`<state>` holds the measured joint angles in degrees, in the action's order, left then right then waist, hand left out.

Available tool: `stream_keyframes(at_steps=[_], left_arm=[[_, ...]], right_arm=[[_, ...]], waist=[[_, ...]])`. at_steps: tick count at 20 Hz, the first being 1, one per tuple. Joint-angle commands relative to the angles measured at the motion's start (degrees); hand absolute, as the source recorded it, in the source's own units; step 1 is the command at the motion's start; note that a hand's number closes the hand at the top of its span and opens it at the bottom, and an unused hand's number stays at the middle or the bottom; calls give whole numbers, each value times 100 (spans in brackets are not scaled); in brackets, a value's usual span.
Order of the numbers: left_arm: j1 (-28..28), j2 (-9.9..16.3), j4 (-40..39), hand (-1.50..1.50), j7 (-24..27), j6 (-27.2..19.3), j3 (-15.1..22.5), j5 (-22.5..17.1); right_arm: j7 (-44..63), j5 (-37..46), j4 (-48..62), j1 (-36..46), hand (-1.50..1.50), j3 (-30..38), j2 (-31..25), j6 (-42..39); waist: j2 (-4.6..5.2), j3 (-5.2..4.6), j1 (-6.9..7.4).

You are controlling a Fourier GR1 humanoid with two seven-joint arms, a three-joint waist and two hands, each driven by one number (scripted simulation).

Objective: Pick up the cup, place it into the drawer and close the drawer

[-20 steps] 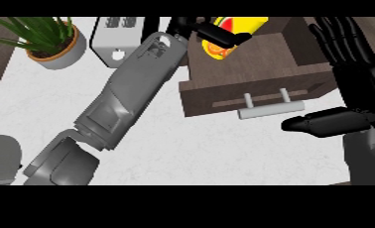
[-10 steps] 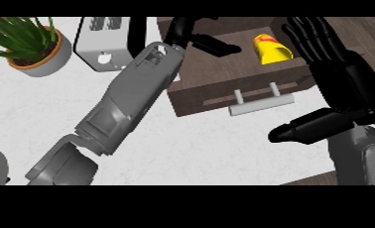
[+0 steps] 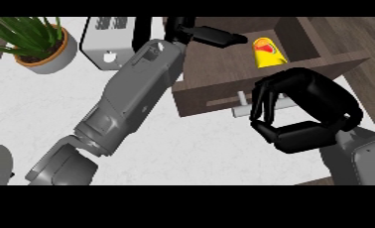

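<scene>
The cup [image 3: 268,53] (yellow, with a red patch) lies inside the open drawer [image 3: 219,68], near the middle of its back, with no hand on it. The left hand [image 3: 201,32] reaches over the drawer's back left part, its fingers straight and pressed together, pointing toward the cup but stopping short of it. The right hand [image 3: 311,110] hangs at the drawer's front edge with its fingers [image 3: 267,98] curled over the pale handle [image 3: 245,108]; whether they actually touch it is hard to judge from above. Toward the tabletop's [image 3: 44,108] far left corner stand a potted plant [image 3: 36,43] and, beside it, a white appliance [image 3: 106,41].
</scene>
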<state>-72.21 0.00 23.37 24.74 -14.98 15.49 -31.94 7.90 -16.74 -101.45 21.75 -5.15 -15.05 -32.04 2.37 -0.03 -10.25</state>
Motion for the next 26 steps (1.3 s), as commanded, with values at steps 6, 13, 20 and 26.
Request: stream_keyframes(at_steps=[6,13,20,26], left_arm=[[114,0,-113,-150,516,-364,-20,-487],[204,0,123,-150,509,-112,-151,-642],[990,199,478,-150,832,272,-285,-723],[1410,404,1027,-150,722,440,-147,-646]], right_arm=[[164,1722,-342,-481,-150,-647,-783,-316],[-523,3669,948,-673,-150,-1293,-512,618],[-1459,4589,3406,116,-150,-1679,-237,1082],[-2186,4814,5558,1244,150,-1142,45,1805]], waist=[[-139,7,488],[-188,9,1010],[-167,11,1285],[-134,22,1580]])
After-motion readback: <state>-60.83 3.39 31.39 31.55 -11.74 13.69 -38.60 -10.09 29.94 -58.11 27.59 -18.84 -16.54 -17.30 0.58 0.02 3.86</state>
